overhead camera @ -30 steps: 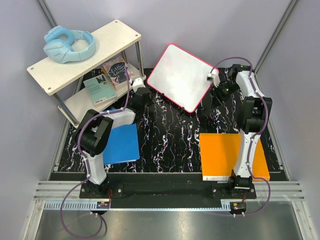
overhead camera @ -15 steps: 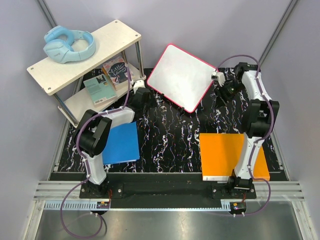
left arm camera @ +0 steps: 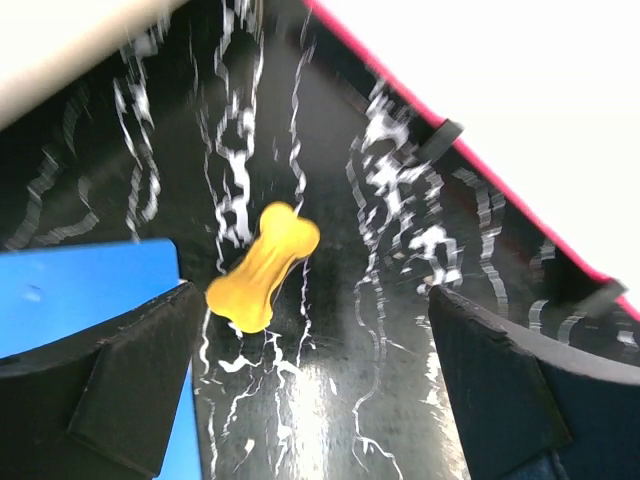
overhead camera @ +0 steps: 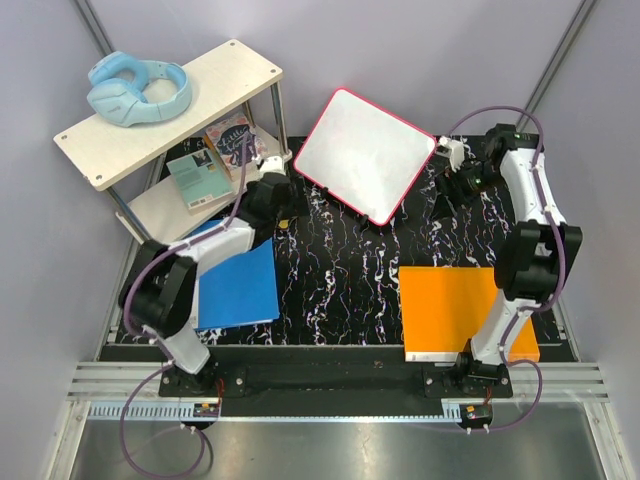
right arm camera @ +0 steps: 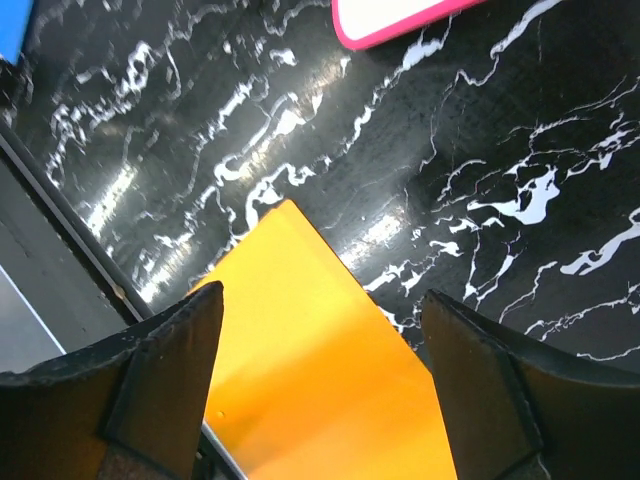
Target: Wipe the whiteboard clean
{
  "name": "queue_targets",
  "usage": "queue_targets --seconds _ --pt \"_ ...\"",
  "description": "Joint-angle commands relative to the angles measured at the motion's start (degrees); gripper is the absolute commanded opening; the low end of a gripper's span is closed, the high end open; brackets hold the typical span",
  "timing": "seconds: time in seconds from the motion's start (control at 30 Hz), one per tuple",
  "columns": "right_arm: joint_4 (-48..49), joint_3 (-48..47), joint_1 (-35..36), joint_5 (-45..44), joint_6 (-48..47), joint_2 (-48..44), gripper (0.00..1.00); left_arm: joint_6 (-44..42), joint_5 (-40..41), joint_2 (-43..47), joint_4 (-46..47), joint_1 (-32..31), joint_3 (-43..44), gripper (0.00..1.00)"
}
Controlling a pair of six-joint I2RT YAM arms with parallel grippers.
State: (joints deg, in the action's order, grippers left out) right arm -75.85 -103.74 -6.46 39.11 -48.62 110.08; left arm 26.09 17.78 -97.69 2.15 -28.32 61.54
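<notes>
Top external view shows the whiteboard [overhead camera: 365, 155] at the back of the black counter [overhead camera: 340, 270], about in the middle. It is turned so that one corner points to the back wall. Its face looks all white, with a thin pink-red edge going round it.

The left claw [overhead camera: 268, 195] is by the board's left side, near a leg of the shelf [overhead camera: 170, 110]. The right claw [overhead camera: 452, 168] is just past the board's right corner. I cannot tell if it touches the board.

The left wrist view shows the left claw's two fingers [left arm camera: 130, 370] spread wide apart with nothing in them. A small yellow bone shape [left arm camera: 263, 267] lies on the counter between them, closer to the left finger. A blue folder [overhead camera: 238, 285] lies just to its left, and the board's pink edge runs along the upper right.

The right wrist view shows the right claw spread wide too, and it grips nothing. An orange board [overhead camera: 455, 305] shows between its fingers, lying flat on the counter. A bit of the whiteboard's pink corner peeks in at the top of that view.

Blue headphones [overhead camera: 138, 88] sit on top of the shelf. Some books [overhead camera: 215, 160] lie on the lower level.
</notes>
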Motion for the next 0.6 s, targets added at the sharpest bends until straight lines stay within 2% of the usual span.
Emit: queue_targets --seconds 0.0,0.2,0.27,0.37,0.43,0.5,0.57 --pt "5.09 1.35 0.22 3.69 7.99 -7.41 0.87 -7.09 0.51 9.61 2.15 -0.69 -1.86 0.99" --pt "7.91 2.93 1.80 7.29 12.49 -11.99 0.93 -8.33 -4.14 21.74 3.47 -0.60 -9.32 0.99" --pt "8.79 4.07 3.99 6.94 13.89 -12.87 1.00 -8.76 -5.12 25.96 1.98 -0.60 -11.08 0.99" --pt "11.16 6.35 6.37 7.20 16.70 -14.89 1.00 -7.20 -4.08 31.05 1.37 -0.69 -13.54 0.99" --pt "15.28 8.63 8.39 8.43 19.25 -16.39 1.00 -6.93 -1.53 34.82 1.10 -0.69 -15.39 0.99" --pt "24.64 11.44 8.57 8.70 27.41 -19.10 1.00 -6.93 1.97 36.86 -0.12 -0.78 -16.71 0.99" --pt "32.31 16.28 8.74 5.03 36.25 -22.52 1.00 -7.88 3.92 39.15 -0.83 -0.78 -17.59 0.99"
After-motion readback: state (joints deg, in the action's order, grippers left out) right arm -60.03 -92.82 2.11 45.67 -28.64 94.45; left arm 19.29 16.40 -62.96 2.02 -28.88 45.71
